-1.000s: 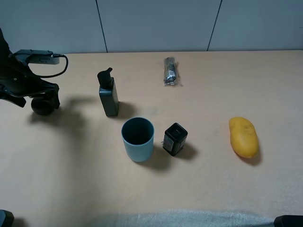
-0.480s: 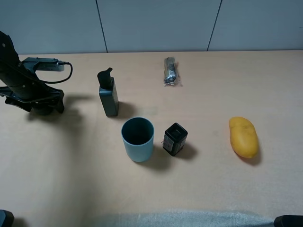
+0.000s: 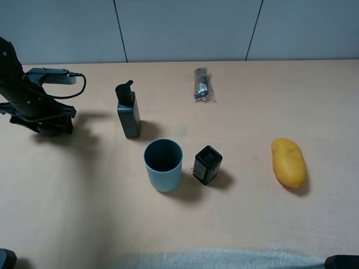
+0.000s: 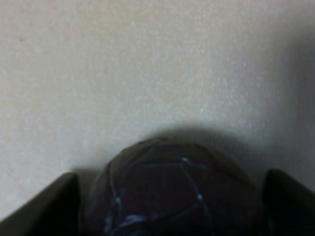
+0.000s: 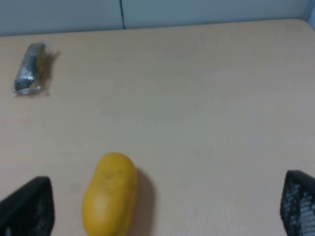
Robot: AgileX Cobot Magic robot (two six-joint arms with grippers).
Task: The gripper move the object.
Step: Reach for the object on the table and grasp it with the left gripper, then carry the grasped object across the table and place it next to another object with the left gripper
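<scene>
The object, a dark rough-skinned ball, sits on the tan table at the far left, between the fingertips of my left gripper. The two tips press against its sides, so the jaws are shut on it. In the high view the black left gripper is low over the table and hides the ball. My right gripper is open and empty, above the table near the yellow mango.
A black pump bottle, a blue-grey cup and a small black boxy bottle stand mid-table. A dark wrapped packet lies at the back. The mango lies at the right.
The left arm has come down around the ball, which showed between the claws one second ago and is now covered. Nothing else has moved.
</scene>
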